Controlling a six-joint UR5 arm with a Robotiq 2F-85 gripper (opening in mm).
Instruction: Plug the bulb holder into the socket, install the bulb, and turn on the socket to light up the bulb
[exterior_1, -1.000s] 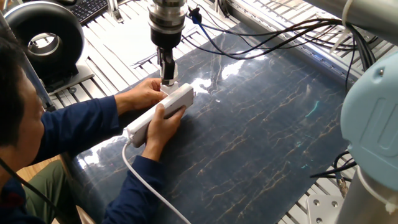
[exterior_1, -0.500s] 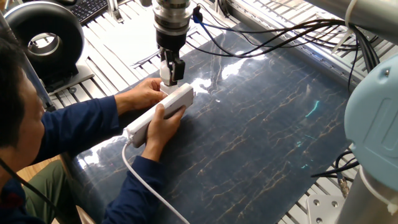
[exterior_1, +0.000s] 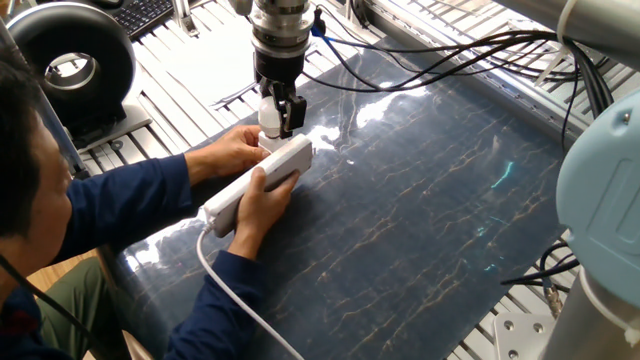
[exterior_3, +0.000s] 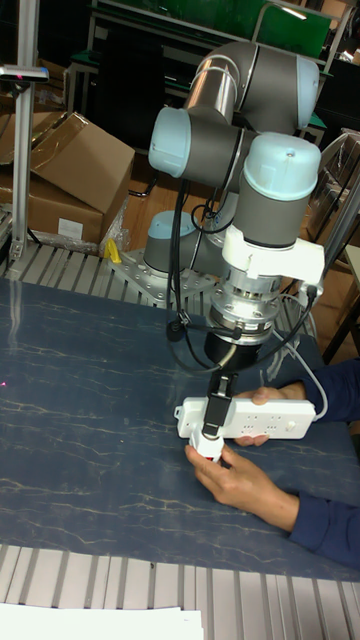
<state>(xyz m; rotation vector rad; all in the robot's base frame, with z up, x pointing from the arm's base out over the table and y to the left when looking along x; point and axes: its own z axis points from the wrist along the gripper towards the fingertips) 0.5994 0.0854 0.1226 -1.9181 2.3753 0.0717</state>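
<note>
The pincer (exterior_1: 277, 112) grips a small white piece, seemingly the bulb (exterior_3: 209, 441), just above the 12 o'clock end of the socket (exterior_1: 256, 179). The holder is hidden beneath it; I cannot tell whether it is seated. A person's hands (exterior_1: 262, 197) hold the socket steady above the table (exterior_1: 430, 210).

Risks, as I judge them: if the bulb comes down tilted, its threads may cross or jam. If the hands slacken, the socket may shift under the push. The fingers (exterior_3: 240, 478) sit close to the pincer and could be pinched.

Against half a second ago, the pincer has turned slightly about its axis and edged toward 3 o'clock; socket and hands lie unchanged.
</note>
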